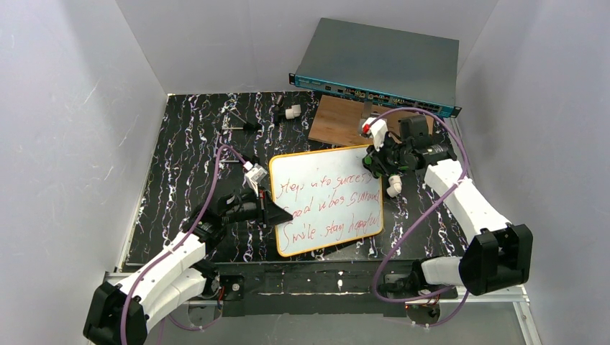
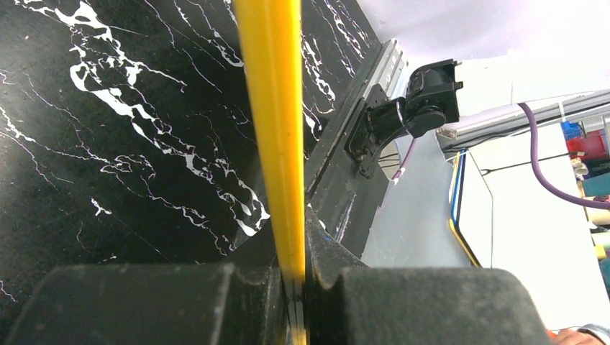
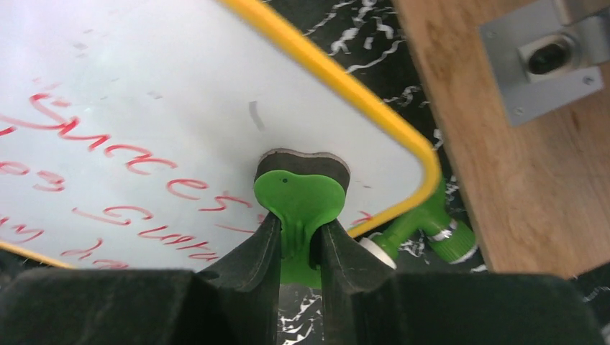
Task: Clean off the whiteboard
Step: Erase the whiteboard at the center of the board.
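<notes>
Whiteboard (image 1: 325, 201), yellow-framed, red handwriting, set between both pincers.
Left edge is clamped in the fully closed left pincer (image 2: 295, 282). Written lines run from there toward the right pincer (image 3: 298, 248), which is closed on a green eraser (image 3: 302, 188) pressed near the far-right corner.

Whiteboard (image 1: 327, 201) white with yellow-orange frame and red handwriting; surface (image 1: 187, 144) black with white marble-like veins; wooden board (image 1: 338, 118) brown with visible grain, grey metal plate (image 3: 539, 61) on it. Eraser (image 3: 302, 198) bright green with black pad, pipe fitting green with a white end; left hand (image 2: 295, 287) and right hand (image 3: 298, 237) black. Arms (image 1: 467, 198) white with black joints, cables (image 2: 534, 147) purple, box (image 1: 385, 61) grey with teal front, walls (image 1: 72, 108) pale grey-white.
</notes>
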Available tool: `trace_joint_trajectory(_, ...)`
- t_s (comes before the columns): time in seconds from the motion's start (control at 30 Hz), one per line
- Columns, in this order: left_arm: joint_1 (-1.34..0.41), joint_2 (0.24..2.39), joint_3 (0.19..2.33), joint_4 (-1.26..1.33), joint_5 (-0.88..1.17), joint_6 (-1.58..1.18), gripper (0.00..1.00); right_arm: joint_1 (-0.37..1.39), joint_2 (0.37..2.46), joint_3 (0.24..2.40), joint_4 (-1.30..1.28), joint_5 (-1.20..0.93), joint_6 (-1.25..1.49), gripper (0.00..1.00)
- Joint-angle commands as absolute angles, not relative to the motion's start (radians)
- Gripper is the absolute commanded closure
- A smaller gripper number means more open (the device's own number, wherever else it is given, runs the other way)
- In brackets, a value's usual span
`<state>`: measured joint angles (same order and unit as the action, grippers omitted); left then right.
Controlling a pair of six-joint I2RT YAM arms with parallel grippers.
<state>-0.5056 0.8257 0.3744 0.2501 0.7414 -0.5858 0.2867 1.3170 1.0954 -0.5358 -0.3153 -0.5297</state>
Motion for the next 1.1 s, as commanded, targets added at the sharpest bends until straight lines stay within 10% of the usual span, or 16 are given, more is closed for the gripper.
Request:
trace_joint_trajectory(0.0, -0.535, 0.785, 0.392, 0.337, 0.857, -0.476, 1.00, 0.300, 1.290, 1.063, -0.612, -0.483, -0.589, 0.99)
trace_joint_trajectory(0.4, -0.543, 0.778, 0.395, 0.317, 0.848, -0.462, 1.00, 0.279, 1.344, 1.169, -0.450, -0.067, -0.445, 0.99)
trace_joint_trajectory(1.07, -0.546, 0.777, 0.400, 0.308, 0.849, -0.453, 1.00, 0.285, 1.312, 1.162, -0.541, -0.211, -0.480, 0.99)
